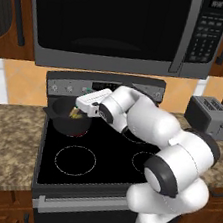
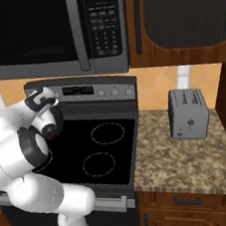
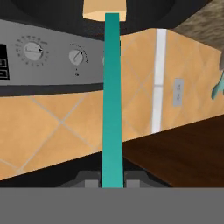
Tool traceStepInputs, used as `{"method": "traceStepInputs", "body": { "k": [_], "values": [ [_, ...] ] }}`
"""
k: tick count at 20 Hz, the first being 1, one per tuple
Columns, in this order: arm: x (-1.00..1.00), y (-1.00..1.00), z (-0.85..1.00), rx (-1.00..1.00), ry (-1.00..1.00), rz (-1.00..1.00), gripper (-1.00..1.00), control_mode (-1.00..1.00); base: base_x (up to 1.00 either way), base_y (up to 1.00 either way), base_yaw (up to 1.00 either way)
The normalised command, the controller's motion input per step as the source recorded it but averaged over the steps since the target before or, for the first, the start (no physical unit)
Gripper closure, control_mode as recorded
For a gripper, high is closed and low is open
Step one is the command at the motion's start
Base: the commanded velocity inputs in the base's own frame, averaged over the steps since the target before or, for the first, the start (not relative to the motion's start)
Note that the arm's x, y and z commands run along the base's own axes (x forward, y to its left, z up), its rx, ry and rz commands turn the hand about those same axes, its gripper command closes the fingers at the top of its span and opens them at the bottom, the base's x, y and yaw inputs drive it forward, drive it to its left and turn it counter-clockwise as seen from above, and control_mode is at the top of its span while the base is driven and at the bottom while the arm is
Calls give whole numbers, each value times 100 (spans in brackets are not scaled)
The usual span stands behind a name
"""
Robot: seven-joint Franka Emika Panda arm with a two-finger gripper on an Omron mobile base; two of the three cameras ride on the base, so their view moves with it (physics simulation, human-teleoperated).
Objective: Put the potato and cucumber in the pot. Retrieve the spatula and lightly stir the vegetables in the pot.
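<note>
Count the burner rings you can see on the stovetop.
3 in the left base view: front left, one right of it partly behind the arm, and a sliver of a rear right one. The pot sits rear left, likely hiding a fourth.

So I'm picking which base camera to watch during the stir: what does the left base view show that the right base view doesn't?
Left base view: the pot on the stove's back left burner, yellow-green pieces inside, and the white hand over its rim. Right base view: the arm hides that burner; the toaster stands in full on its counter. Both share the stove, the microwave above and the toaster.
</note>
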Motion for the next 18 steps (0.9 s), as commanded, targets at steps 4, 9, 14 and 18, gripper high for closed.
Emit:
{"method": "traceStepInputs", "body": {
  "k": [4, 9, 14, 18],
  "values": [
    [30, 16, -17, 0, 0, 0, 100, -100, 0, 0, 0],
    [30, 11, -24, 0, 0, -5, 100, -100, 0, 0, 0],
    [27, 6, -25, -2, 0, -15, 100, -100, 0, 0, 0],
    [26, 23, -45, 0, 0, -12, 100, -100, 0, 0, 0]
  ]
}}
